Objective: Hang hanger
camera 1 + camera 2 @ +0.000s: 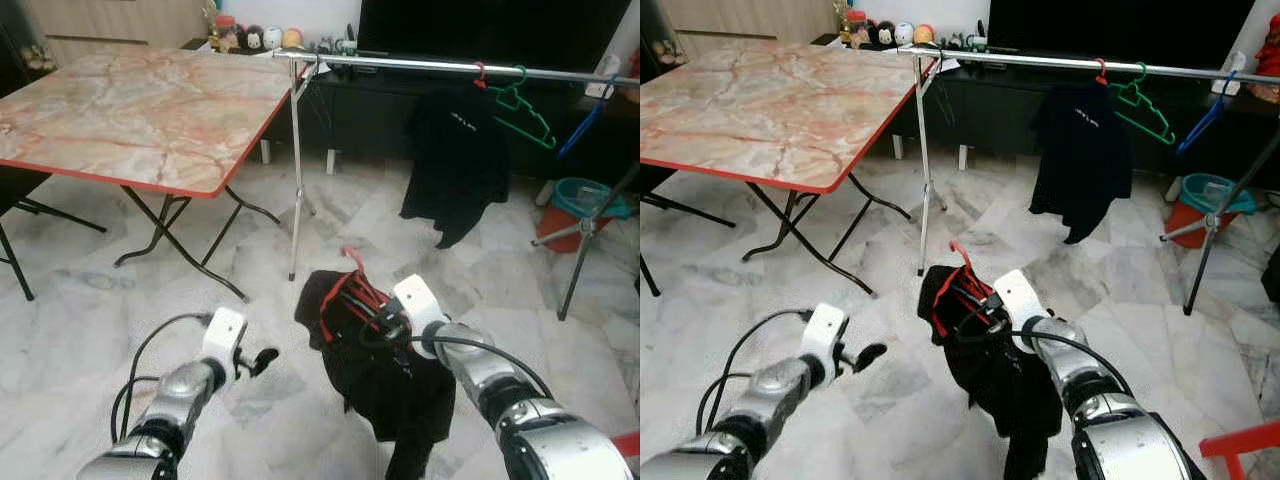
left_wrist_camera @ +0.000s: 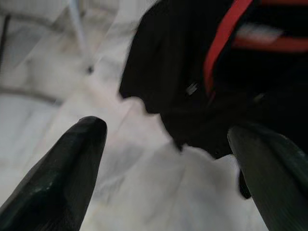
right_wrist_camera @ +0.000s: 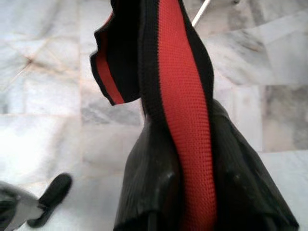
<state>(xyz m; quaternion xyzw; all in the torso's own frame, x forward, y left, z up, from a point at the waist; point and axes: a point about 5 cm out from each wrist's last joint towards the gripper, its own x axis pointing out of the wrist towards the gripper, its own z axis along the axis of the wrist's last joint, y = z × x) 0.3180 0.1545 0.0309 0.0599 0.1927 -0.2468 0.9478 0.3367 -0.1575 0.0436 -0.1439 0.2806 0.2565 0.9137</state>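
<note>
Your right pincer (image 1: 385, 322) was clenched on the red-striped edge of a black garment (image 1: 385, 385) draped from the red hanger, held low above the floor, well short of the silver rail (image 1: 420, 65). Your left pincer (image 1: 262, 358) hovered released just beside the cloth. This was the carry step. Next, I judge, you needed to raise the hook over that rail, near the green hanger (image 1: 522, 108).

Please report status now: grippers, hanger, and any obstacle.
Right gripper shut on red-striped edge of black garment on red plastic hanger. Left gripper open, empty. Silver metal rail ahead; its upright pole stands between.
</note>
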